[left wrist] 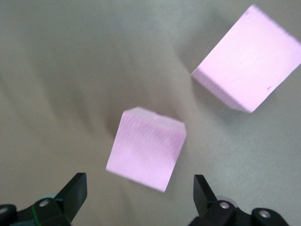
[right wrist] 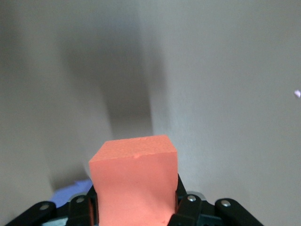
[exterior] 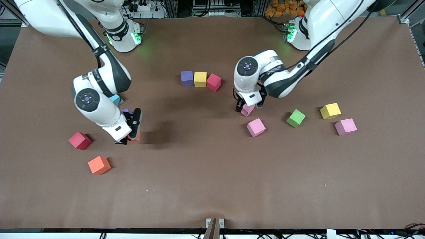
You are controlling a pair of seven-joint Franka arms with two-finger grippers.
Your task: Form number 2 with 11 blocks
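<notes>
Right claw (exterior: 130, 135): clamped on an orange block (right wrist: 135, 181), held over the brown table (exterior: 212, 186) toward the right arm's end, arm bent steeply down. Left claw (exterior: 247, 108): fingers apart, hovering above a pink block (left wrist: 146, 149), second pink block (exterior: 256, 127) just beside. A row of purple (exterior: 187, 78), yellow (exterior: 200, 79) and red blocks (exterior: 213, 82) runs lengthwise along the table, the red one skewed. Cables clutter the room's edge by the bases.

Light blue block (exterior: 115, 98) and purple block (exterior: 127, 111) mostly hidden under right arm
</notes>
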